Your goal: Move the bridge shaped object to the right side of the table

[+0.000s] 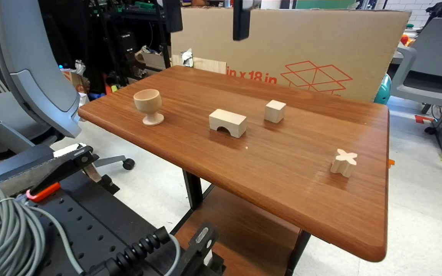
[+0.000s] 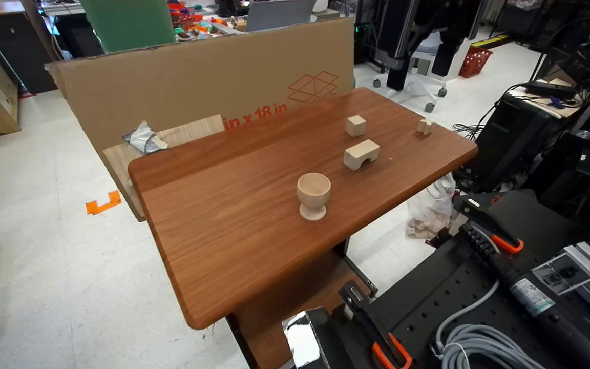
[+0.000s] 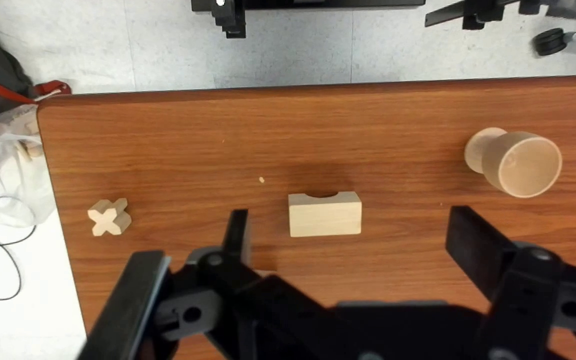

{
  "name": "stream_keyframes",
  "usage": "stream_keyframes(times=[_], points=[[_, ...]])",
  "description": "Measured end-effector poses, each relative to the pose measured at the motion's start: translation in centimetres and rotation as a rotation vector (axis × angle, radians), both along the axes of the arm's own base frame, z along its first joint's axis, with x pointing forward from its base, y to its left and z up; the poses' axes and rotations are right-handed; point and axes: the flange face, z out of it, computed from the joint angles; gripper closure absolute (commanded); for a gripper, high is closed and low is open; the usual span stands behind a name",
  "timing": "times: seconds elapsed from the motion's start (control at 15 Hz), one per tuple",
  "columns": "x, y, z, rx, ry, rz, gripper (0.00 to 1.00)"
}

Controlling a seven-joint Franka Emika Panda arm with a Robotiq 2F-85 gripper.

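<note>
The bridge shaped object [image 1: 226,119] is a pale wooden block standing arch-down on the glossy reddish-brown table [image 1: 290,165]. It shows in both exterior views, also here [image 2: 360,153], near the middle of the table's length. In the wrist view the bridge shaped object [image 3: 325,218] lies between the fingertips as seen from above, closer to the left finger. My gripper [image 3: 350,212] is open and empty. In both exterior views my gripper [image 1: 207,34] hangs well above the tabletop, apart from every block; its fingers [image 2: 420,74] are spread.
A small wooden cube [image 1: 274,111] stands near the bridge, mostly hidden by a finger in the wrist view. A cross-shaped piece [image 1: 344,163] and a wooden cup [image 1: 149,105] stand farther off. A cardboard sheet [image 2: 197,87] rises along one long edge. A black cart [image 1: 102,218] stands opposite.
</note>
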Motion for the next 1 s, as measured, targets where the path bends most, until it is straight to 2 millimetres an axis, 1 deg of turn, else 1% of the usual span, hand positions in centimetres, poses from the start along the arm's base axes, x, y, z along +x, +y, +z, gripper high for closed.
stream_keyframes(times=[0.27,0.53,0.67,1.0], points=[[0.3,-0.3,-3.4,-0.003,-0.001,0.007,0.0],[0.5,-0.3,-6.3,-0.004,0.021,0.014,0.0],[0.7,-0.3,-7.5,-0.006,0.024,0.016,0.0],[2.0,-0.4,-10.0,-0.025,0.034,0.035,0.0]])
